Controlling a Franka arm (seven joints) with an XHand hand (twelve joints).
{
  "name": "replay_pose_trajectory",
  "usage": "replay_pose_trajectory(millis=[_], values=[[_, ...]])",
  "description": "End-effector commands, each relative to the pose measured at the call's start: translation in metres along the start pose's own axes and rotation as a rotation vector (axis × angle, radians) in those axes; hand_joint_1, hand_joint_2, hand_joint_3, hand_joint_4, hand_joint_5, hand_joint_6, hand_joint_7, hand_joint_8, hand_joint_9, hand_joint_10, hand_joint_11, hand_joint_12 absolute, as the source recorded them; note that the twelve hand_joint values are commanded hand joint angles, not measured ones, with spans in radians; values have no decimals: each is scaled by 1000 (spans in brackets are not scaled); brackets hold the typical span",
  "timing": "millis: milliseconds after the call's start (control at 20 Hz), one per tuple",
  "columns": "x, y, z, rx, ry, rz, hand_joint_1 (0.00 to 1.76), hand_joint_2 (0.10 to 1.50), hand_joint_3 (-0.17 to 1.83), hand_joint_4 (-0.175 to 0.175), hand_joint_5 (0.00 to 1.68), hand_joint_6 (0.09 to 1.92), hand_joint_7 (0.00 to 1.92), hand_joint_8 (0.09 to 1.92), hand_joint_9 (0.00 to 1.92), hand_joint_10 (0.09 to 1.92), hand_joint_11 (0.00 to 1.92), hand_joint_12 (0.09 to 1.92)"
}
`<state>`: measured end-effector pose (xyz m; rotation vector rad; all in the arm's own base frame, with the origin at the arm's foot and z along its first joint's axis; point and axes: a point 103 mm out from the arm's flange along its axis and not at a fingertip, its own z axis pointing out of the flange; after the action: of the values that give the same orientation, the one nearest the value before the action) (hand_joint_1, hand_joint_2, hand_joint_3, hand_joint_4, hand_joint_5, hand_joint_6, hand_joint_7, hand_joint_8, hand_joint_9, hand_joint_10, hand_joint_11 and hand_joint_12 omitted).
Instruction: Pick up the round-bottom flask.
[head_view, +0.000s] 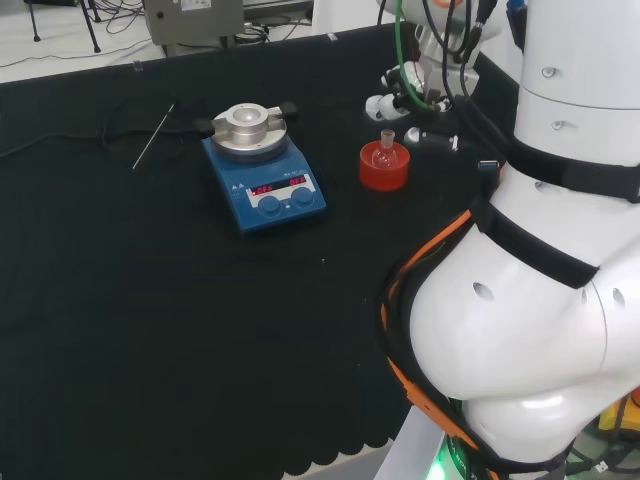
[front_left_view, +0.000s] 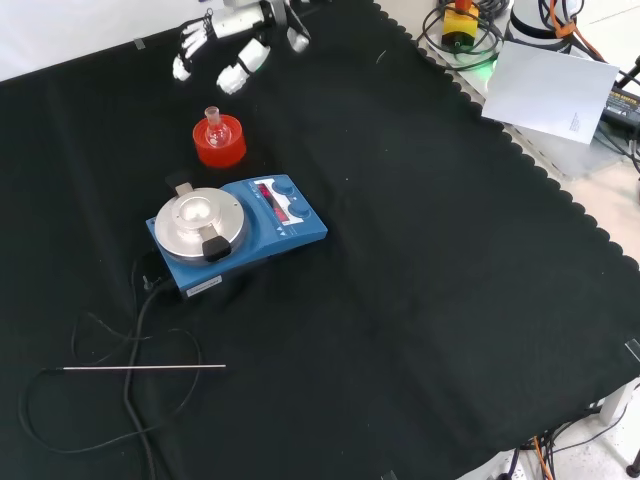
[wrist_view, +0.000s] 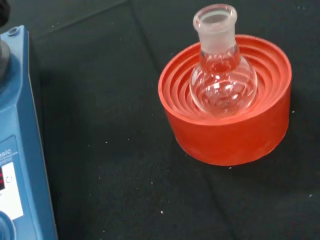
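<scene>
A small clear round-bottom flask (wrist_view: 222, 80) stands upright in a red ribbed ring stand (wrist_view: 235, 135), its frosted neck pointing up. In the head view the flask (head_view: 385, 147) and stand (head_view: 384, 168) sit right of the blue stirrer. The front view has the flask (front_left_view: 214, 125) in its stand (front_left_view: 220, 146) near the top left. My hand (front_left_view: 228, 48) hovers beyond the stand in the front view, apart from the flask, fingers relaxed and spread, holding nothing. In the head view the hand (head_view: 400, 100) hangs just above and right of the stand.
A blue magnetic stirrer (front_left_view: 240, 232) with a round metal top plate (front_left_view: 197, 220) stands beside the stand; its edge shows in the wrist view (wrist_view: 20, 150). A thin metal rod (front_left_view: 145, 368) and a black cable (front_left_view: 130, 390) lie on the cloth.
</scene>
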<state>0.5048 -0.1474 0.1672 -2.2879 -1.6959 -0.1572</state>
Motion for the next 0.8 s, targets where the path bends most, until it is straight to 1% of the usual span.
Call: replay_pose_trajectory(millis=[50, 200, 400, 800], values=[[-5, 4, 13, -36, 31, 8, 641, 1131, -164, -56, 484, 87, 213, 628, 328, 701, 0, 1316], [-14, 5, 23, -20, 39, 19, 652, 1131, -173, -56, 496, 87, 217, 631, 332, 701, 0, 1316], [-20, 7, 35, -3, 43, 22, 662, 1130, -175, -56, 504, 87, 219, 633, 335, 700, 0, 1317], [-27, 11, 56, 10, 50, 49, 669, 1126, -175, -54, 516, 87, 225, 636, 337, 699, 0, 1317]])
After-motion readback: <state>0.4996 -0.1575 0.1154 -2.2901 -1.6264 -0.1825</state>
